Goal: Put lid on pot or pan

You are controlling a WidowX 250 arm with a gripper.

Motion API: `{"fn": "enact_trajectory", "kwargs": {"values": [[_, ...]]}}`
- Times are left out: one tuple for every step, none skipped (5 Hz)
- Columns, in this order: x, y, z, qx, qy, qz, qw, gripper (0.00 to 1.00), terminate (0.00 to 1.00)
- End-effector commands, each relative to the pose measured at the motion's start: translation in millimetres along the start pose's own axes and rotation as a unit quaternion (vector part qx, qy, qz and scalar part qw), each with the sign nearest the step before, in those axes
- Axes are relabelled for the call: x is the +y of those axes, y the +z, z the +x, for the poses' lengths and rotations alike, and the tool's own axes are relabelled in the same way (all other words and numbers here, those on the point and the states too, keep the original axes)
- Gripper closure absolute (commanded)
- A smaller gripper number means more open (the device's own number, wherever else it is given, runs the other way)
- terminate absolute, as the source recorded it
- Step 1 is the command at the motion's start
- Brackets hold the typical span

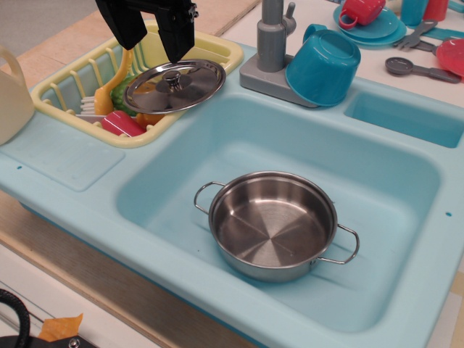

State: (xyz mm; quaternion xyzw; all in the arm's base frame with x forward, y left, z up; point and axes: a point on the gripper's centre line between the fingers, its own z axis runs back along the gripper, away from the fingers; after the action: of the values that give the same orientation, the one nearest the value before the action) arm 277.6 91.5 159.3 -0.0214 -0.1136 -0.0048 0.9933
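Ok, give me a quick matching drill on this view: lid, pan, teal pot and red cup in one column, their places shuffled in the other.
Things:
1. lid
2. pan
3. teal pot
4. red cup

Places:
A. on the blue plate at the back
B. over the yellow dish rack, under the end effector
C. tipped over beside the grey faucet
D. upright in the sink basin

Pairs: 1-B, 2-D, 3-C, 4-A

- A teal pot (324, 64) is lying tipped beside the grey faucet (271, 36).
- A yellow dish rack (87, 87) is holding toy food.
- Blue plates (384, 30) are carrying a red cup (360, 10).
- A grey spoon (417, 69) is lying nearby.
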Motion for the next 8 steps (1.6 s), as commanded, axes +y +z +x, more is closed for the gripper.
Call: {"fn": "enact_trajectory", "kwargs": {"values": [[0,0,0,0.0,0.0,0.0,1.0,0.0,0.0],[4,-5,4,0.001,-0.007,-0.007,1.0,0.0,0.0],[6,-11,9,0.009,-0.007,-0.019,0.9998,0.0,0.0],[9,-18,13,0.019,-0.008,-0.029,0.9994,0.0,0.0],[12,-22,14,0.024,-0.008,-0.037,0.999,0.0,0.0],[13,-27,13,0.027,-0.004,-0.044,0.9986,0.0,0.0],[14,-32,13,0.028,-0.003,-0.051,0.9983,0.0,0.0],[15,-35,11,0.032,0.004,-0.057,0.9978,0.0,0.0]]}}
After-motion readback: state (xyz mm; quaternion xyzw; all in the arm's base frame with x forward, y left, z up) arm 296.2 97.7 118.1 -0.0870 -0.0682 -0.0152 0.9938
